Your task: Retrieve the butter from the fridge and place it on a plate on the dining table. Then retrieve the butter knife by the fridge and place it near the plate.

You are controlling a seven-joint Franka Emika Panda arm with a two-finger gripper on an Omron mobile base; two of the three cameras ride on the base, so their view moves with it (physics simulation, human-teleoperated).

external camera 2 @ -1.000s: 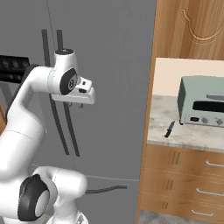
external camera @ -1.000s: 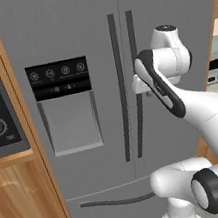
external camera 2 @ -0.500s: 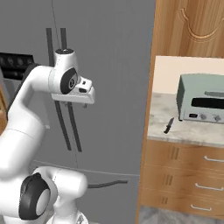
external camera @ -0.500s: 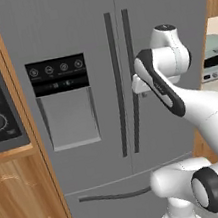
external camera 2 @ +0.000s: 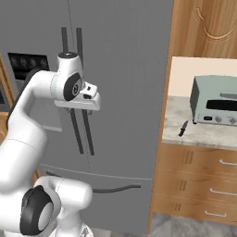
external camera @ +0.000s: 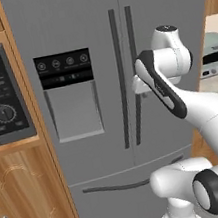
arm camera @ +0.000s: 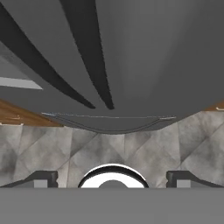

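Hand view showed me the end effector [arm camera: 112,179] with its two dark tips spread wide apart and nothing between them, looking down along the fridge [arm camera: 144,52] front, past the two long dark handles [arm camera: 94,57] to the floor tiles below. From the left base view I had the hand just beside the right door's handle [external camera: 134,76], not gripping it. Both doors looked shut, so I judged the fridge-opening step was in hand; the next move would call for closing around that handle and pulling. I could not see the butter, presumably behind the doors. The butter knife [external camera 2: 183,129], small, slim and dark, lay on the desk [external camera 2: 203,134] beside the fridge, just in front of the toaster oven [external camera 2: 215,106]
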